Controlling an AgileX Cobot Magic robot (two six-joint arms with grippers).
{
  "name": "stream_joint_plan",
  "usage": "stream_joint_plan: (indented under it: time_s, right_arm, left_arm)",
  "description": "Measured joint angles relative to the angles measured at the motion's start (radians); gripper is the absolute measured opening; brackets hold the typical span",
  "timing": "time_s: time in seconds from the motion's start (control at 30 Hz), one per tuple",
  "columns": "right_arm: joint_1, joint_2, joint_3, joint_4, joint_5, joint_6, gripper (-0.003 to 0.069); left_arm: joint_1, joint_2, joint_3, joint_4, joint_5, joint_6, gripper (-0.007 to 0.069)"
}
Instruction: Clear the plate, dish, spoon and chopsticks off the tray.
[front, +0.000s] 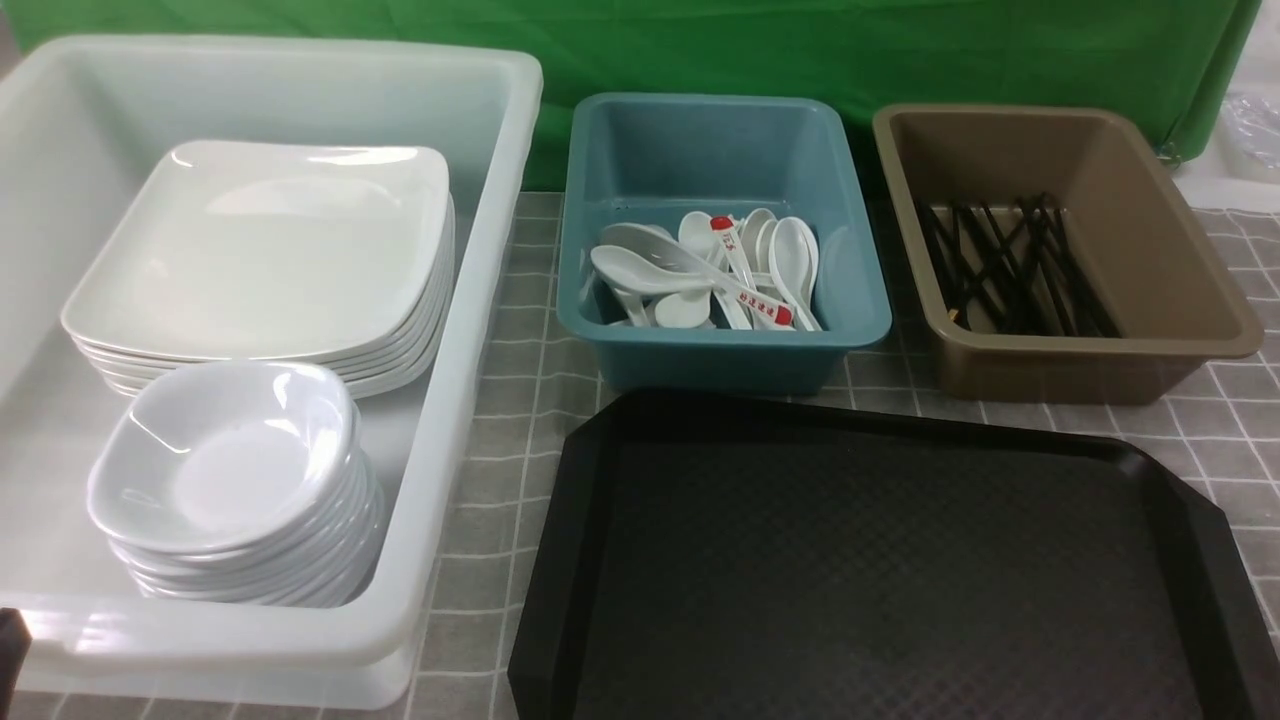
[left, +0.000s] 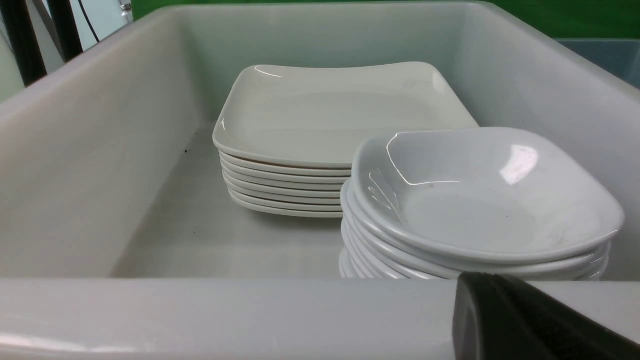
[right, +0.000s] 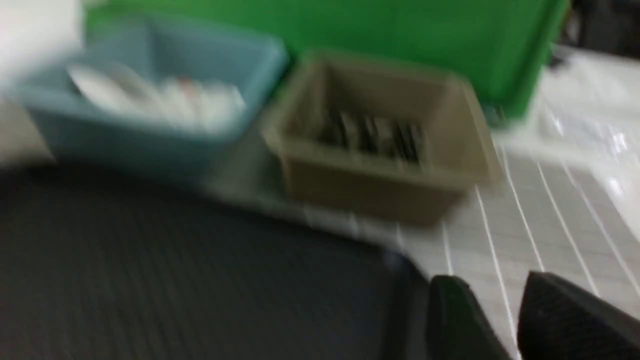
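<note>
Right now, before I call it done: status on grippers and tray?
Right gripper open, empty. Left gripper partly seen, closed, empty. Tray bare; plates in white bin, spoons teal bin, chopsticks brown bin. No obstruction.

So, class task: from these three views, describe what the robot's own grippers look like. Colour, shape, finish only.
Very little of them shows. The left gripper appears as one black, smooth, rounded finger with a slight sheen. The right gripper shows two black, wedge-shaped fingers with a narrow gap between them, blurred. No cables, markings or arm links can be made out.
</note>
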Motion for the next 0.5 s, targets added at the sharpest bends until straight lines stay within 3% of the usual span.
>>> stream_joint_plan:
  time_s: [0.13, 0.5]
  right_arm:
    - [-0.033, -0.047, 0.168, 0.001, -0.026, -0.001, 0.0237]
    - [-0.023, -0.060, 0.174, 0.002, -0.067, 0.072, 0.0237]
  left_arm:
    - [0.000, -0.001, 0.000, 0.000, 0.000, 0.000, 0.0002]
    - [0.000, -0.001, 0.000, 0.005, 0.000, 0.000, 0.0003]
